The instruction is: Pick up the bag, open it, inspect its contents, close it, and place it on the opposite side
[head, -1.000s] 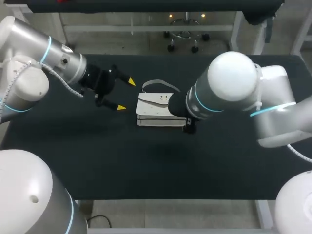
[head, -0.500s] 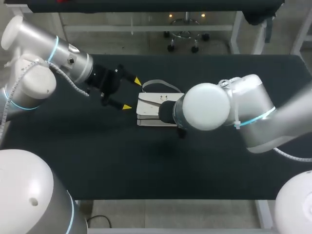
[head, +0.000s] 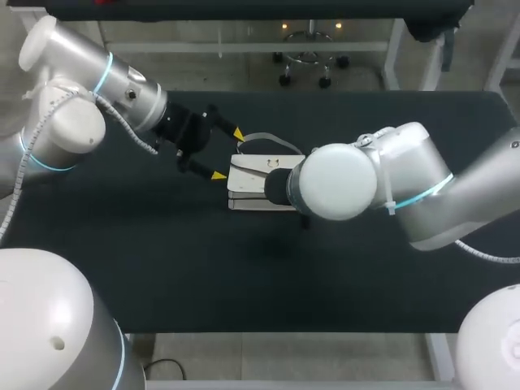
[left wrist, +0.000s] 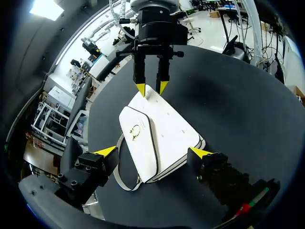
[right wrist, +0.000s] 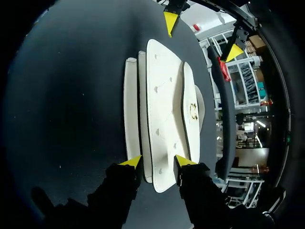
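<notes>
White bag (head: 256,183) flat | left hand (left wrist: 153,152) spread wide | right hand (right wrist: 157,161) parted above it

head: high, behind, looking down | wrists: close, opposed, share bag (left wrist: 162,136)

The bag (left wrist: 162,138) looks smooth, leather-like, with a shiny metal clasp (left wrist: 136,133); the table (head: 162,268) is matt.

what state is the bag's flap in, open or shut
Shut. The white bag lies flat on the table, flap folded down over its front, gold clasp on top.
</notes>
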`<state>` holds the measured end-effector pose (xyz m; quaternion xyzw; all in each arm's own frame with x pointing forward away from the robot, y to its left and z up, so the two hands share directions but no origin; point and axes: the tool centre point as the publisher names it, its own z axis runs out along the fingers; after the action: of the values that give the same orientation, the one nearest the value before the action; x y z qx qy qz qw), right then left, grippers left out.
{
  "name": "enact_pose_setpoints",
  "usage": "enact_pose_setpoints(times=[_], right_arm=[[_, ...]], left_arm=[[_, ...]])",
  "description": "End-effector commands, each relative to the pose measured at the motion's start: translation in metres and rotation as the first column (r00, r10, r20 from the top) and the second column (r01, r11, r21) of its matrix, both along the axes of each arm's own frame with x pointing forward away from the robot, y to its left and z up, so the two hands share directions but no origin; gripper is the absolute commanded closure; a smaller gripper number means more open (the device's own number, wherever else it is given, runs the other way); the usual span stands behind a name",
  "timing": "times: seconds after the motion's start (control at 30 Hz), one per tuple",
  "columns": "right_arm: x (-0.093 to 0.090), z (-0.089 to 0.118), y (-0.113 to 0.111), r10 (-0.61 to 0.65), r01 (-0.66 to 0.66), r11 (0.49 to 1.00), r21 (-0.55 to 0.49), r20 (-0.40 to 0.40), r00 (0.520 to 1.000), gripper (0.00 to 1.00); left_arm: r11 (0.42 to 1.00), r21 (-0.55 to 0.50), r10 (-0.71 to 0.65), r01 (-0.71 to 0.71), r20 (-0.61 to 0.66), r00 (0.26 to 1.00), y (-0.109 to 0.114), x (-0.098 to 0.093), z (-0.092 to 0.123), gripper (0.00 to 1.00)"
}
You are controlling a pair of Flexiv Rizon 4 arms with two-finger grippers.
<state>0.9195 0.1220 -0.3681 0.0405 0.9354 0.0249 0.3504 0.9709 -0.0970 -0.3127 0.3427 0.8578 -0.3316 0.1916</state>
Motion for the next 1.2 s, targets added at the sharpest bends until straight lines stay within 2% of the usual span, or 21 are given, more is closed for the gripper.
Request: enact_pose_setpoints(times=[0.03,0.27,0.33,0.4,0.6,0.87,0.9,0.97,1.0,1.07,1.13,1.2], right_arm=[[0.006,-0.006,-0.002,0.009,-0.009,1.0,0.004,0.001,1.0,0.6],[0.008,-0.007,-0.002,0.02,-0.02,1.0,0.001,0.007,1.0,0.79],[0.007,-0.006,-0.003,0.022,-0.022,1.0,0.0,0.009,1.0,0.93],[0.007,-0.006,-0.003,0.024,-0.024,1.0,-0.003,0.01,1.0,1.0],[0.005,-0.008,-0.002,0.035,-0.035,0.999,-0.009,0.015,0.999,1.0],[0.004,-0.009,0.0,0.029,-0.029,1.0,0.003,0.02,0.999,1.0],[0.004,-0.009,0.0,0.029,-0.029,1.0,0.003,0.02,0.999,1.0],[0.004,-0.009,0.0,0.029,-0.029,1.0,0.003,0.02,0.999,1.0],[0.004,-0.009,0.0,0.029,-0.029,1.0,0.003,0.02,0.999,1.0],[0.004,-0.009,0.0,0.029,-0.029,1.0,0.003,0.02,0.999,1.0],[0.004,-0.009,0.0,0.029,-0.029,1.0,0.003,0.02,0.999,1.0],[0.004,-0.009,0.0,0.029,-0.029,1.0,0.003,0.02,0.999,1.0]], left_arm=[[1.0,0.005,-0.011,0.011,-0.004,1.0,-0.003,0.004,-0.002,0.0],[1.0,0.01,-0.023,0.023,-0.002,1.0,-0.008,0.005,-0.003,0.0],[1.0,0.011,-0.025,0.025,-0.001,1.0,-0.009,0.006,-0.003,0.0],[1.0,0.007,-0.027,0.027,0.001,1.0,-0.01,0.007,-0.003,0.0],[0.998,-0.025,-0.05,0.051,0.033,0.998,-0.016,0.005,-0.006,0.0],[0.993,-0.088,-0.062,0.077,0.157,0.986,-0.026,-0.005,-0.005,0.0],[0.993,-0.091,-0.062,0.078,0.17,0.983,-0.028,-0.006,-0.006,0.05],[0.992,-0.092,-0.065,0.083,0.178,0.982,-0.031,-0.007,-0.006,0.26],[0.992,-0.091,-0.073,0.09,0.175,0.982,-0.032,-0.007,-0.007,0.31],[0.991,-0.09,-0.08,0.097,0.182,0.98,-0.035,-0.008,-0.007,0.33],[0.991,-0.09,-0.086,0.104,0.179,0.98,-0.037,-0.008,-0.009,0.49],[0.989,-0.094,-0.096,0.114,0.175,0.98,-0.039,-0.009,-0.01,0.52]])
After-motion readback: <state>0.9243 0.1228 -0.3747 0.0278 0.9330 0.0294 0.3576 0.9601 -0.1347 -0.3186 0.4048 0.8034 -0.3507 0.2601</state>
